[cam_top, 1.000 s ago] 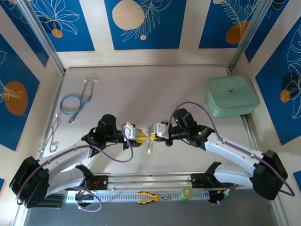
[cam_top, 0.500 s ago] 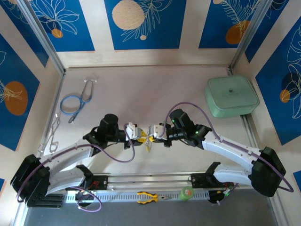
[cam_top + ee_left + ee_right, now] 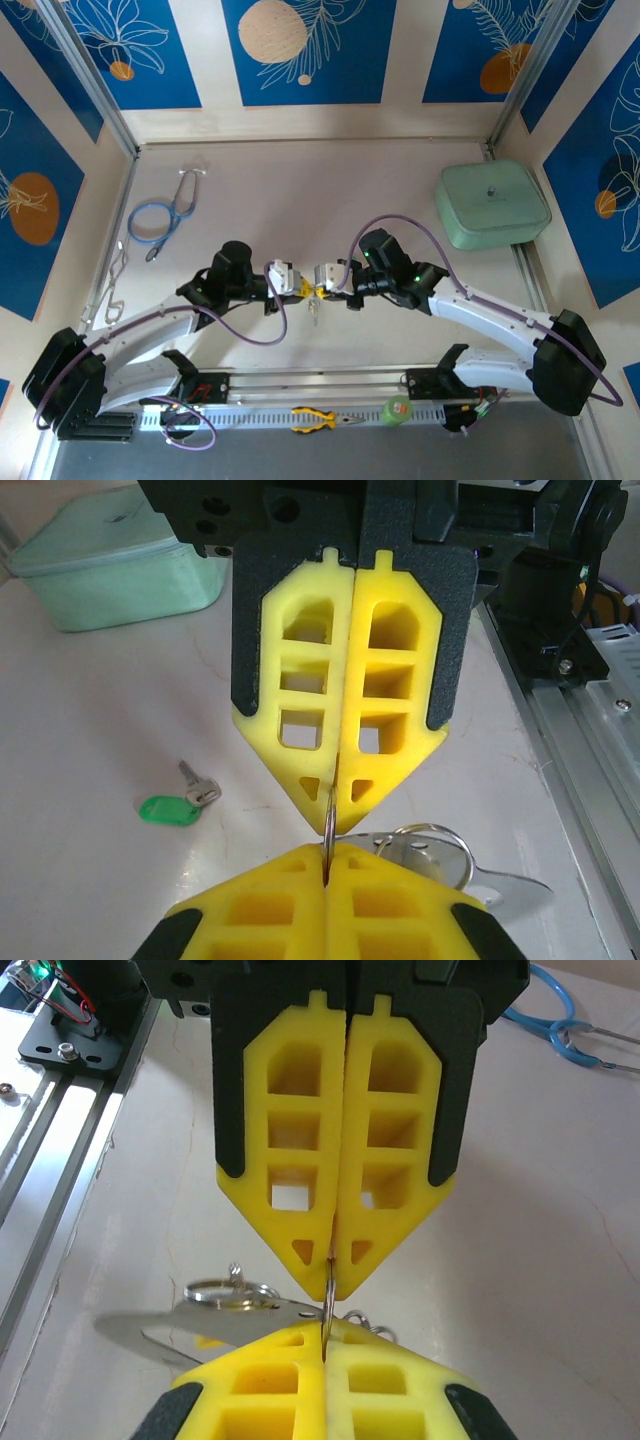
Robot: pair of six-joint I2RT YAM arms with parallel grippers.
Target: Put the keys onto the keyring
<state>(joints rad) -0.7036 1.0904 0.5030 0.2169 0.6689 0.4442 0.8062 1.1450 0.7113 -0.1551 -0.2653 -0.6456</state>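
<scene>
both pincers meet tip to tip above the tabletop (image 3: pixel 300 200), well to the left of the mint case (image 3: pixel 493 205) and nearer the arms' bases than it is. the left pincer (image 3: pixel 292 286) is clamped tight on 1 thin silver ring of the keyring (image 3: pixel 328 820), and the right pincer (image 3: pixel 324 280) grips that same ring from the opposite side. more little rings (image 3: pixel 225 1290) and a flat silver blade (image 3: pixel 180 1325) dangle beneath; whether that blade is a key i can't tell. the green key (image 3: pixel 170 809) lies loose on the tabletop on the case's side of the pincers, apart from the ring. to my eye at least 1 of the 2 keys is not yet threaded.
</scene>
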